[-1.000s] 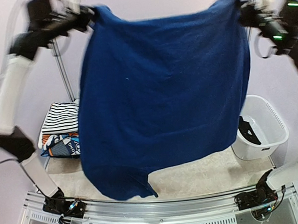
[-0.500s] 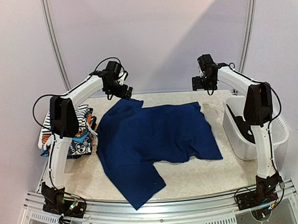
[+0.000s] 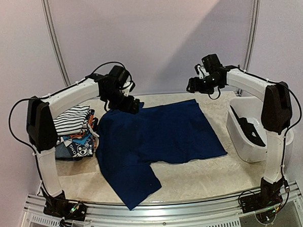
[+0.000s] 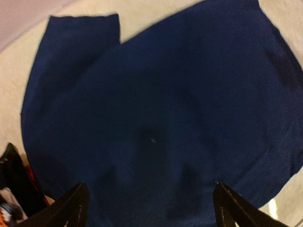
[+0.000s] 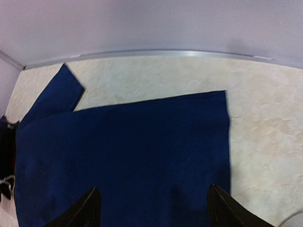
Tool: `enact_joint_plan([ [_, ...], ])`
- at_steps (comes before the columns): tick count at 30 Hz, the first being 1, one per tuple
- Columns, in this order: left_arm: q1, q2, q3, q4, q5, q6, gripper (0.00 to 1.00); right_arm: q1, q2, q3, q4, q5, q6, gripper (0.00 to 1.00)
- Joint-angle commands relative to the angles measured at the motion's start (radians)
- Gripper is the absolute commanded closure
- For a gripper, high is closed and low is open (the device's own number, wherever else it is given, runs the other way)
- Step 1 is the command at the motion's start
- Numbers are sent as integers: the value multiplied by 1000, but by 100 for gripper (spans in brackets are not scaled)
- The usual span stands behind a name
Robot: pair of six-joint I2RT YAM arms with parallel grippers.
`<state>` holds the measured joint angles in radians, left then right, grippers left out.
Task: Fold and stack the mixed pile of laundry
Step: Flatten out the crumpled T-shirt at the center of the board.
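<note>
Hovering empty, jaws apart, over the eleven and one o'clock corners of the flat navy shirt (image 3: 158, 136), left gripper (image 3: 130, 107) and right gripper (image 3: 191, 86) likely need fresh fold grips.

We see a mottled beige counter (image 3: 205, 174) with a navy blue garment (image 3: 152, 136) spread flat across its middle, one part reaching toward the near edge. At the left lies a striped garment (image 3: 70, 120) stacked on a cartoon-print garment (image 3: 77, 147); a white plastic tub (image 3: 255, 151) stands at the right
</note>
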<state>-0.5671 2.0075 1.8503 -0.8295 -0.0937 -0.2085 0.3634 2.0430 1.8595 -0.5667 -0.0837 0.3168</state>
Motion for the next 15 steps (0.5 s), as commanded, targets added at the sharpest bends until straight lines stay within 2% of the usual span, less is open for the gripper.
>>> enact_joint_plan([
  [1, -48, -48, -178, -1, 41, -87, 8, 53, 43, -1, 60, -188, 33, 26],
  [7, -70, -59, -293, 47, 61, -179, 11, 81, 197, 105, 60, -304, 71, 35],
  [15, -56, -47, -296, 31, -42, -283, 12, 71, 409, 267, 96, -396, 154, 48],
])
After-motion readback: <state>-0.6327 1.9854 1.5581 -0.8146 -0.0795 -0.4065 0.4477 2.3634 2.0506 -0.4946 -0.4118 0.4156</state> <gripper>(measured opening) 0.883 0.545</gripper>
